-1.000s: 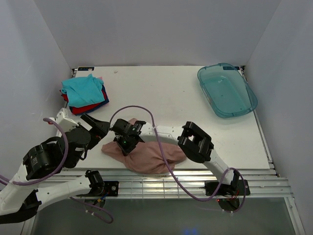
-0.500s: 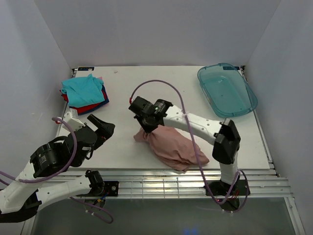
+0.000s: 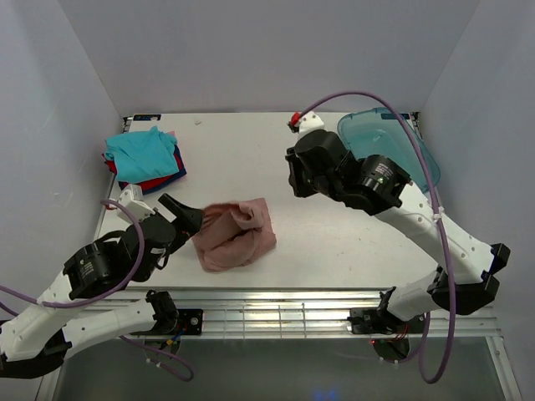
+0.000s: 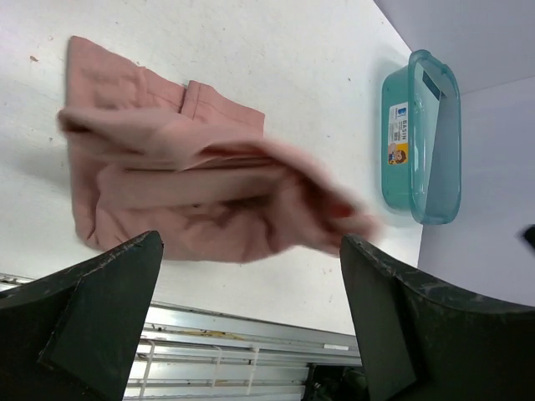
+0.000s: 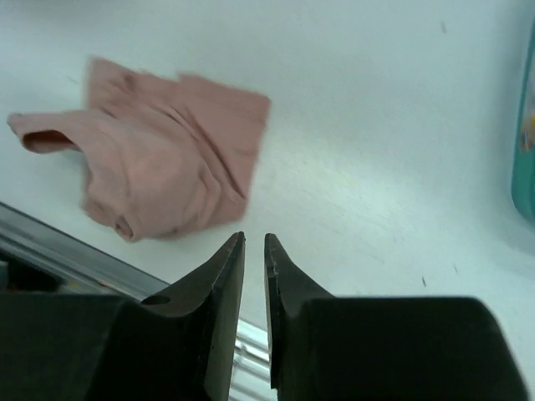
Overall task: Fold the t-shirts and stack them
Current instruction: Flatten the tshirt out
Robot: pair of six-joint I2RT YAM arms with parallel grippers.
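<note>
Far left, folded shirts (image 3: 144, 160) sit stacked, teal on top. The left tool (image 3: 191, 217) gapes wide and empty, just beside the pink shirt (image 3: 236, 236), a soft, rumpled, squarish bundle on the white worktop (image 3: 326, 242), with no clear long axis. The right tool (image 5: 255, 238) hangs above, barely parted, empty. A glossy teal tray (image 3: 393, 159) sits far right.

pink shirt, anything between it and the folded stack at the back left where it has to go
Only the left gripper: its open fingers sit at the pink shirt's left edge, on the side facing the folded stack. Otherwise the table between them shows nothing in the way.
</note>
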